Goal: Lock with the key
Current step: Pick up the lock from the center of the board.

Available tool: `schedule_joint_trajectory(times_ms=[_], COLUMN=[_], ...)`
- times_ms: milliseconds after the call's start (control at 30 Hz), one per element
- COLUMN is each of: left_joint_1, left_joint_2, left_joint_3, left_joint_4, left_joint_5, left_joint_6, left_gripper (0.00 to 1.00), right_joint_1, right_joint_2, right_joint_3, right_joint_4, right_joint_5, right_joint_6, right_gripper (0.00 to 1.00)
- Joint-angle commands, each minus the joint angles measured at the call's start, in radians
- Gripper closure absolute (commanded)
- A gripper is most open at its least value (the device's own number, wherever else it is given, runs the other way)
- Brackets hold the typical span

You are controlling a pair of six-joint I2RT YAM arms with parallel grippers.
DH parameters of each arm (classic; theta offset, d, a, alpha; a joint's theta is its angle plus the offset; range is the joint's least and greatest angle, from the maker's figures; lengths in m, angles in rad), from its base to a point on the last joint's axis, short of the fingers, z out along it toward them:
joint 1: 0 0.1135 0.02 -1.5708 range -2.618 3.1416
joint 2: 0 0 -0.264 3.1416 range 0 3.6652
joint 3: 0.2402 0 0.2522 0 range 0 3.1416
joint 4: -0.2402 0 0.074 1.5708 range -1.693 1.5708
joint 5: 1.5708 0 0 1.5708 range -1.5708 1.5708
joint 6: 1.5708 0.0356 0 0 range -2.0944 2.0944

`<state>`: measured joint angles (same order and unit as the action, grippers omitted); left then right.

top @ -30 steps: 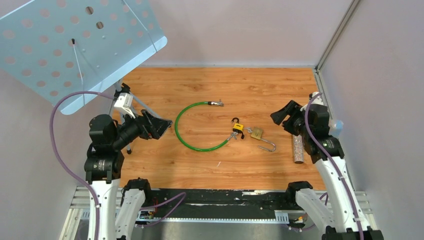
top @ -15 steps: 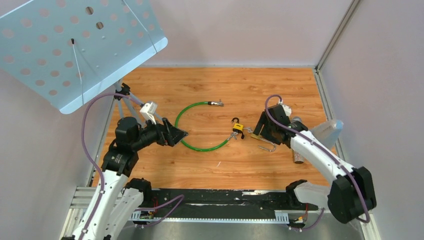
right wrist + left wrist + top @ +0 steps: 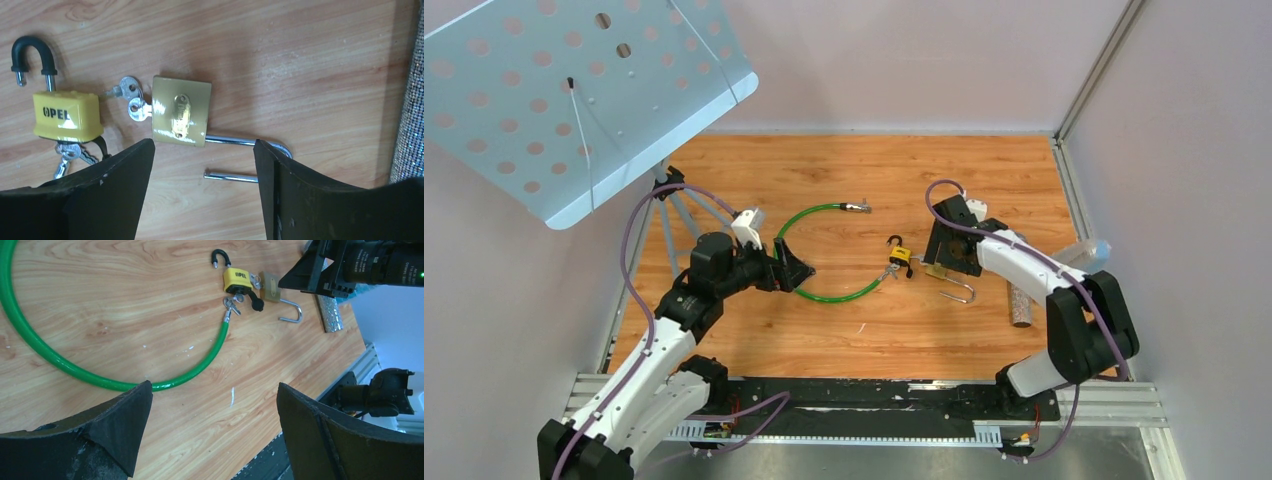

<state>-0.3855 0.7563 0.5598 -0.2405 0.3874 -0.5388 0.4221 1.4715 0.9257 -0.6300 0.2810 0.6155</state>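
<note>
This is a robot laboratory, a closed test cell, not a home. Plain grey walls (image 3: 874, 60) enclose the wooden table top (image 3: 874, 330) on the left, far and right sides. An aluminium frame (image 3: 874, 425) runs along the near edge, where the left arm (image 3: 649, 350) and the right arm (image 3: 1024, 265) are mounted, both carrying purple cables (image 3: 628, 235). At the far left a perforated metal plate (image 3: 574, 90) stands on a tripod (image 3: 667, 225).
</note>
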Motion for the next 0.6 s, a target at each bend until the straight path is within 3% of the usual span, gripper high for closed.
schedule_joint_trajectory(times_ms=[0,567], left_joint_1=[-0.006,-0.006], left_joint_2=[-0.006,0.060], left_joint_3=[0.024,0.027], left_joint_4=[0.058,0.069], left_joint_5=[-0.057,-0.096], left_joint_6=[-0.009,0.003], left_gripper=[0.00,0.00], right_joint_1=[0.001,0.001], right_joint_2=[0.061,0.205], right_joint_3=[0.072,0.099], right_joint_4=[0.025,0.082], right_joint_5=[0.051,-0.021], right_joint_6=[0.032,-0.067], right_gripper=[0.28,0.27])
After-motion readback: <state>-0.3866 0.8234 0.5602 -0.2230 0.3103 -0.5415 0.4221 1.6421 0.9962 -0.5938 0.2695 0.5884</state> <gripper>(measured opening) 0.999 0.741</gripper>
